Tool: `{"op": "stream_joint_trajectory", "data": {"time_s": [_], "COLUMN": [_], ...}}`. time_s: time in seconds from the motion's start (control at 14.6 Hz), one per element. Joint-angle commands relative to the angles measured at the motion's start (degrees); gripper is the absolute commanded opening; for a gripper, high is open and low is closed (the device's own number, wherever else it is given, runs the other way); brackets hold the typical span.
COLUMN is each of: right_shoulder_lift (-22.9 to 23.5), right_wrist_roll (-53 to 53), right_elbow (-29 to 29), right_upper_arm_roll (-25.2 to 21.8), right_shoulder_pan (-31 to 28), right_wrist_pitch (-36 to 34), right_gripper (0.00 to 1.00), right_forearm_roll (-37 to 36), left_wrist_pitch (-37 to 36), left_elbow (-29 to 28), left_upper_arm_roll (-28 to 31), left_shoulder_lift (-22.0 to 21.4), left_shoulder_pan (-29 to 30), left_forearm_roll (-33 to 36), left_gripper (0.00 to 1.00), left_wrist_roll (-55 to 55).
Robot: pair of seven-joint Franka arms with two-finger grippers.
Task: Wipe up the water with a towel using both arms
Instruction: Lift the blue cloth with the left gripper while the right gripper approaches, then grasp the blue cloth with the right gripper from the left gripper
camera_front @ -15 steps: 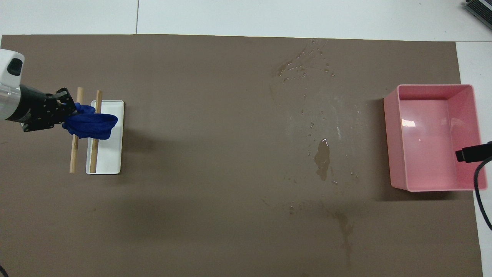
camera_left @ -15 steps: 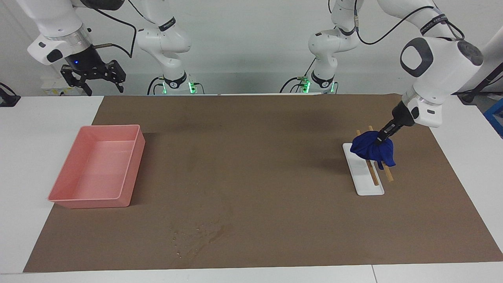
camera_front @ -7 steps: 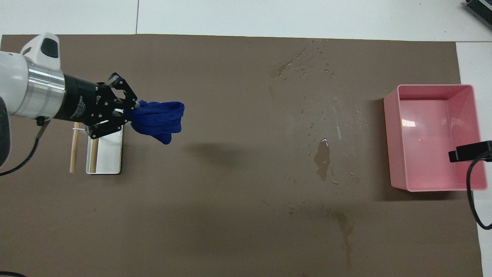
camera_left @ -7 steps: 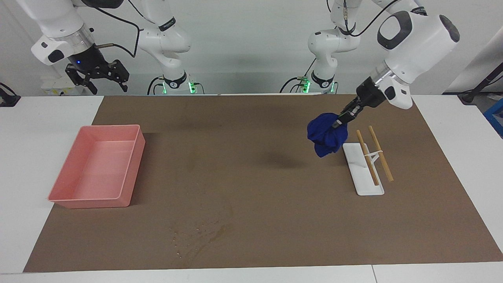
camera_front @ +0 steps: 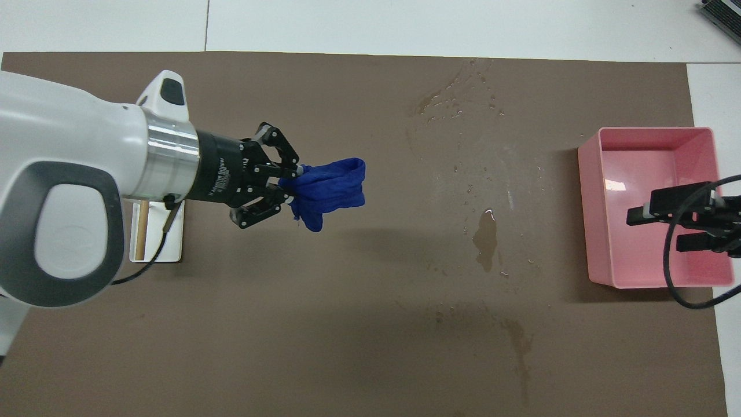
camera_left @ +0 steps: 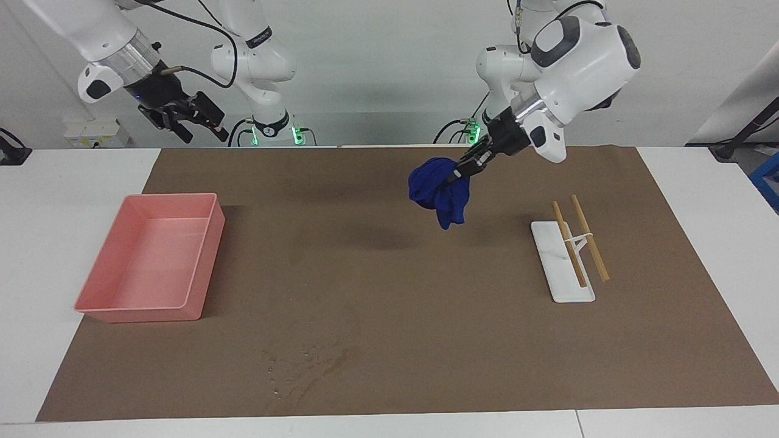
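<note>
Left end effector (camera_left: 457,172): clamped on the towel (camera_left: 438,190), holding it by one bunched end so that the rest hangs free as a crumpled lump. It is raised over the brown mat (camera_left: 389,340) on the bench, over bare mat between the white rack (camera_left: 557,277) and the wet patch. The towel touches nothing but the fingers; its shadow falls on the mat below.

Right end effector (camera_left: 193,119): raised over the pink tray (camera_left: 201,261) at the right arm's end of the bench. In the overhead view its fingers (camera_front: 666,200) stand apart with nothing between them. This arm is moving toward the towel.

Water: in the overhead view a puddle (camera_front: 485,238) lies at about 3 o'clock from the towel, with scattered drops running from it toward 12 o'clock and a damp streak toward 6 o'clock. The tray lies at 3 o'clock from the puddle.

Step in hand, as judged: carrying the towel to the right gripper for a handover. No wiping is yet done; the puddle reads as intact.

Next move calls for: travel onward toward 3 o'clock in the overhead view, then a handover of the towel to the right gripper in the air. The right arm would need to come off the tray to take the towel.
</note>
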Motion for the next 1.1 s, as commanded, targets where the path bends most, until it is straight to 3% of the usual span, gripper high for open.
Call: {"op": "stream_joint_trajectory", "data": {"time_s": [0.0,0.14,0.27,0.48,0.62,0.82,1.03], "right_shoulder_lift": [-1.9,-2.0,-3.1,-2.6,-2.2,-1.3,-0.5], "right_wrist_roll": [17.0,24.2,28.7,37.6,47.7,52.7,52.9], "right_elbow": [-2.9,-4.5,-10.0,-12.8,-16.2,-18.1,-19.5], "right_upper_arm_roll": [0.3,0.3,0.3,0.4,0.4,0.4,0.4], "right_shoulder_pan": [3.8,6.4,7.2,8.5,9.9,15.5,17.4], "right_wrist_pitch": [4.8,8.7,14.4,20.0,27.0,36.4,38.6], "right_gripper": [1.00,1.00,1.00,1.00,1.00,1.00,1.00], "right_forearm_roll": [5.9,7.5,14.0,19.5,28.0,29.6,29.6], "left_wrist_pitch": [12.1,19.2,24.2,27.2,27.4,29.8,31.4], "left_elbow": [-6.0,-6.4,-6.3,-6.3,-6.5,-6.6,-6.5], "left_upper_arm_roll": [0.9,0.9,0.9,0.9,0.9,0.9,0.9], "left_shoulder_lift": [-3.3,-2.8,-2.6,-2.5,-2.7,-2.5,-2.4], "left_shoulder_pan": [-7.4,-10.8,-13.6,-17.3,-19.3,-20.4,-22.4], "left_forearm_roll": [-2.1,-4.1,-6.2,-6.5,-6.5,-6.5,-6.6], "left_gripper": [0.00,0.00,0.00,0.00,0.00,0.00,0.00], "left_wrist_roll": [-8.6,-14.7,-19.2,-22.7,-23.0,-24.0,-25.0]}}
